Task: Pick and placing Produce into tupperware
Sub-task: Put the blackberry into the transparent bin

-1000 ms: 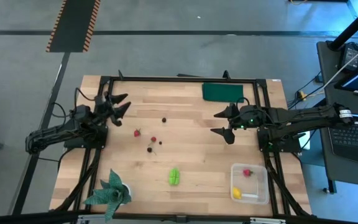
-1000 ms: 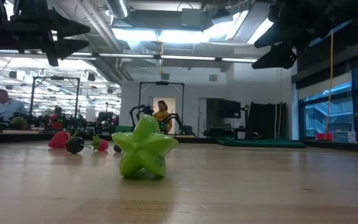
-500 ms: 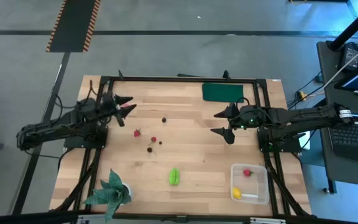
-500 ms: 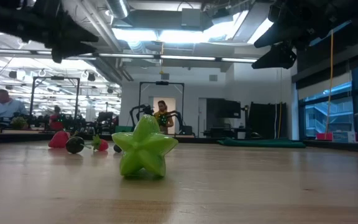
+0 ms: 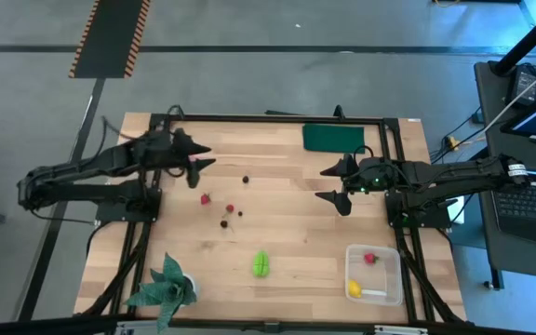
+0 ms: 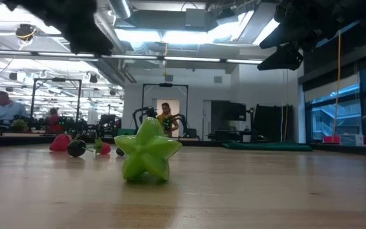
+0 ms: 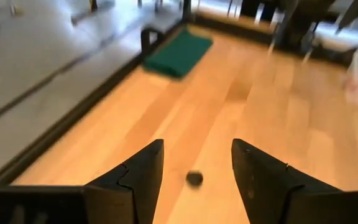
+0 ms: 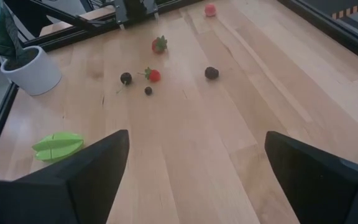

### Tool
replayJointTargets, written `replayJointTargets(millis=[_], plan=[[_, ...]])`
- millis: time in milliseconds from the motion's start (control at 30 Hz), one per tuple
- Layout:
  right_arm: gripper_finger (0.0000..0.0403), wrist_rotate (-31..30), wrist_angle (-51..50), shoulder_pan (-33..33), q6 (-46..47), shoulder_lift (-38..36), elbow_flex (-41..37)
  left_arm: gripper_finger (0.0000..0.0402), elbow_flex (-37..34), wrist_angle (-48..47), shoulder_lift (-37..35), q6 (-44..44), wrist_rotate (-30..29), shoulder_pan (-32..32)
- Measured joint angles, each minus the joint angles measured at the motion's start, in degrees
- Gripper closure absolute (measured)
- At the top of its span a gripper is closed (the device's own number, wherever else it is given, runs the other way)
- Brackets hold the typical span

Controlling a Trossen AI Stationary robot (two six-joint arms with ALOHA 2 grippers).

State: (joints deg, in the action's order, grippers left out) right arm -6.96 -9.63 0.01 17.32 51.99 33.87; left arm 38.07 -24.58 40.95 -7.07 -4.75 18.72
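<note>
Loose produce lies on the wooden table: a green ridged piece (image 5: pixel 261 263) near the front, a strawberry (image 5: pixel 206 198), a red berry (image 5: pixel 230 208) and dark berries (image 5: pixel 246 179) in the middle. The clear tupperware (image 5: pixel 390 288) at the near right corner holds a red berry (image 5: pixel 370 258) and a yellow piece (image 5: pixel 354 289). My left gripper (image 5: pixel 207 157) hovers open at the far left, above the table, with a dark berry (image 7: pixel 194 178) showing on the table beyond its fingers. My right gripper (image 5: pixel 335 188) hangs open at the right, high above the table.
A flat dark green rectangle (image 5: pixel 333 138) lies at the far right. A leafy potted plant (image 5: pixel 167 287) stands at the near left corner. A black frame (image 5: pixel 268 118) runs round the table's edges. Bare wood lies between the produce and the tupperware.
My left gripper has gone toward the table's right, out over the far left part of the table, and has tipped as the arm unfolded. My right arm and the produce have kept still.
</note>
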Motion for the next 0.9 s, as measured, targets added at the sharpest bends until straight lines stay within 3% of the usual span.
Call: replayJointTargets(millis=[467, 667, 900], plan=[[0.0026, 0.0, 0.0, 0.0, 0.3, 0.0, 0.0, 0.0237, 16.1, -3.4, 25.7, -8.0, 0.1, 0.0], [0.0026, 0.0, 0.0, 0.0, 0.3, 0.0, 0.0, 0.0235, 21.2, -3.0, 30.4, -7.1, 0.0, 0.0], [0.0026, 0.0, 0.0, 0.0, 0.3, 0.0, 0.0, 0.021, 22.3, -2.7, 31.9, -5.3, -0.2, 0.0]])
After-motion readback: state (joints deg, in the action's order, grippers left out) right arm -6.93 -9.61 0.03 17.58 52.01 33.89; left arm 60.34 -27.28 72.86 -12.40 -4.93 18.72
